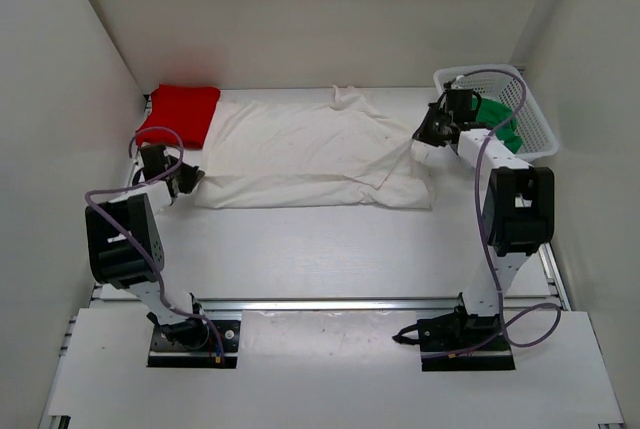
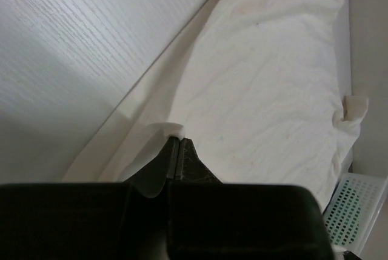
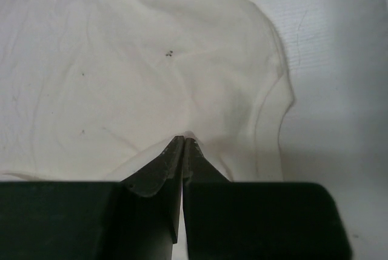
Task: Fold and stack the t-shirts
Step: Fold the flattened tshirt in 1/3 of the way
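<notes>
White cloth takes up the far half of your desk (image 1: 320, 249). The white t-shirt (image 1: 310, 149) lies spread out and wrinkled there, wider than it is deep, with a small bunched peak at its far edge.

Your left tool (image 1: 188, 181) sits at the shirt's near left corner with its jaws pressed together on the edge of the cloth. Your left wrist view shows a lip of white fabric caught right at the tips, and the rest of the shirt runs away from them.

Your right tool (image 1: 425, 134) is at the shirt's right side, also clamped tight on the cloth. The fabric there is drawn up off the desk in a taut ridge toward it. In your right wrist view the cloth rises to meet the closed tips, and a rounded edge of the shirt curves off to the right.

The red t-shirt (image 1: 180, 114) lies folded in the far left corner, just beside the white one's far left corner. The green t-shirt (image 1: 497, 121) is inside the white mesh basket (image 1: 535, 129) at the far right, partly hidden by your right arm.
</notes>
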### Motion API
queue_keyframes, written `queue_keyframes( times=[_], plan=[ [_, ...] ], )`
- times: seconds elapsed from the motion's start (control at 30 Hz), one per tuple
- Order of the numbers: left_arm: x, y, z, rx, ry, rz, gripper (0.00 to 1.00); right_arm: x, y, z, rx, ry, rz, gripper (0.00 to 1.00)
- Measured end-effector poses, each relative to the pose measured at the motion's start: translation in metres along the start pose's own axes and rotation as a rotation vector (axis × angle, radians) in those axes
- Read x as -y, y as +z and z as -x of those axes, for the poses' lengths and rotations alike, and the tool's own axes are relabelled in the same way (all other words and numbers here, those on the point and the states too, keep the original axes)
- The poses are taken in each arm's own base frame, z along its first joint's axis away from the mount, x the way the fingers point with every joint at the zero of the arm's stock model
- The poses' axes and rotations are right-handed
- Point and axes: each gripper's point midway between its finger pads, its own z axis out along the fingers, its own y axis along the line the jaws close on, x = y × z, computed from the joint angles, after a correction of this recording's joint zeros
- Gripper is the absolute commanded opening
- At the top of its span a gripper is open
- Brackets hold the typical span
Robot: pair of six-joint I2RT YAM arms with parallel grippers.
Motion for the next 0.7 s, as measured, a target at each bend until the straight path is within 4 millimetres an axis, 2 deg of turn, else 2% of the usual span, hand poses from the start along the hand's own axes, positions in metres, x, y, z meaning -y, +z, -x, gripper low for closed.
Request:
queue_keyframes(
  times=[0.17,0.4,0.5,0.53,0.63,0.7],
  plan=[
    [-0.016,0.018,-0.01,-0.036,-0.012,0.048,0.01,-0.003,0.024,0.014,0.0,-0.02,0.007,0.0],
    [-0.02,0.021,-0.009,-0.035,-0.01,0.057,0.19,-0.008,0.058,0.017,-0.034,-0.045,0.009,0.0],
    [-0.022,0.021,-0.007,-0.029,-0.007,0.063,0.38,-0.015,0.069,0.018,-0.044,-0.062,0.014,0.04],
    [-0.022,0.02,-0.006,-0.027,-0.005,0.063,0.4,-0.017,0.07,0.019,-0.043,-0.067,0.015,0.07],
    [-0.019,0.014,0.002,-0.009,-0.008,0.054,0.43,-0.023,0.071,0.022,-0.042,-0.088,0.02,0.08],
    [-0.011,0.004,0.008,0.017,0.004,0.034,0.45,-0.026,0.071,0.024,-0.037,-0.093,0.023,0.14]
  ],
)
